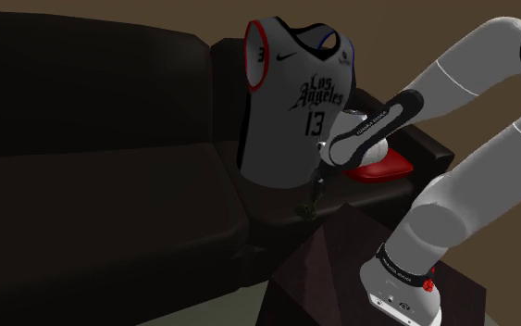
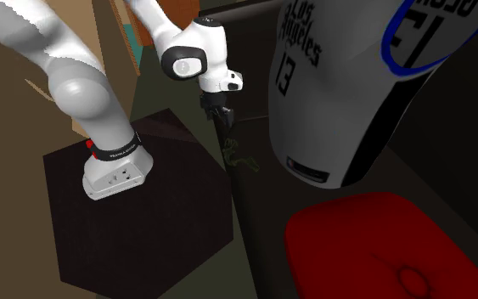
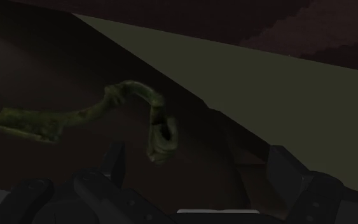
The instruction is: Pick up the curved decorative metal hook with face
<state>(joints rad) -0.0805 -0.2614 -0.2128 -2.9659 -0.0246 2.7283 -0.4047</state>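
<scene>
The green curly hook (image 3: 88, 114) lies flat on the dark sofa (image 1: 110, 185) seat, near the front edge. It's just under the bottom of the grey LA jersey (image 1: 295, 102) w/ no. 13. The black gripper (image 3: 197, 156) hangs right over it, pointing down. Its 2 fingers (image 3: 114, 159) stand wide apart w/ nothing in them & don't touch the hook. The hook's long side runs abt the same way as the line from finger to finger. Its curled end sits in front of the gap, but the flat end sticks out past one finger. So I think the hand should turn approx a quarter, or slide over, then go down & pinch.
</scene>
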